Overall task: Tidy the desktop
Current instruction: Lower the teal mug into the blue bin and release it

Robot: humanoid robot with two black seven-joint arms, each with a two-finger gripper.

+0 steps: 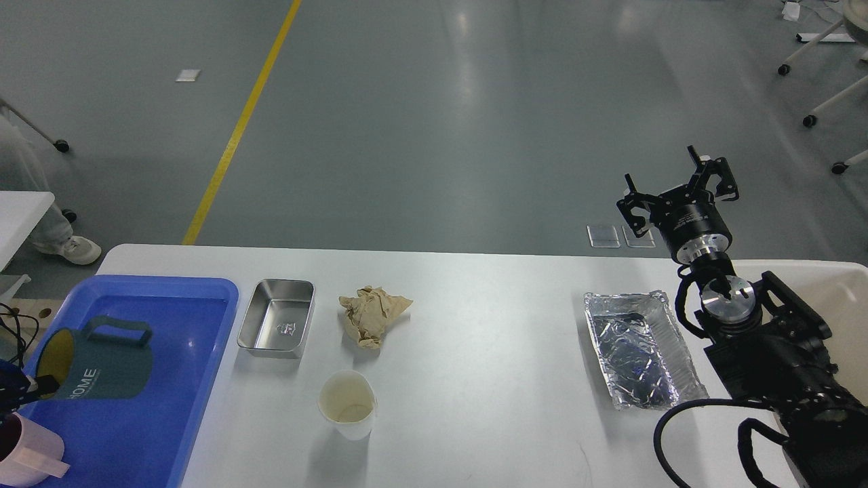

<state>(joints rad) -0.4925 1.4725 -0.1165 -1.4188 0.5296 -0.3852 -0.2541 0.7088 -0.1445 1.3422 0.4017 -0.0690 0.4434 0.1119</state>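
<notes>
Your left pincer [34, 388] sits at the far left edge of the view, pinching the yellow-lined rim of a dark teal mug [102, 362] that hangs tipped on its side over the blue tray [203, 291], with its handle uppermost. Only a sliver of that pincer shows, so how securely it holds is hard to judge. The likeliest trouble is the mug slipping or landing tilted: a grip on the rim alone could let it swing, and it could knock the pink mug [27, 451] standing in the near left corner of the tray, just beside it. Your right pincer [678, 193] is held up beyond the far right edge of the bench [488, 352], its fingers spread and holding nothing. If that arm drops carelessly, it could crush the foil tray [641, 349] lying just to its left. The white bench spreads below and between both pincers, touching neither. It carries, from left to right, the blue tray, a steel tin [277, 317], a crumpled brown paper [371, 314], a paper cup [347, 403] nearer you, and the foil tray. A cream bin [824, 288] shows at the right edge behind the right arm.
</notes>
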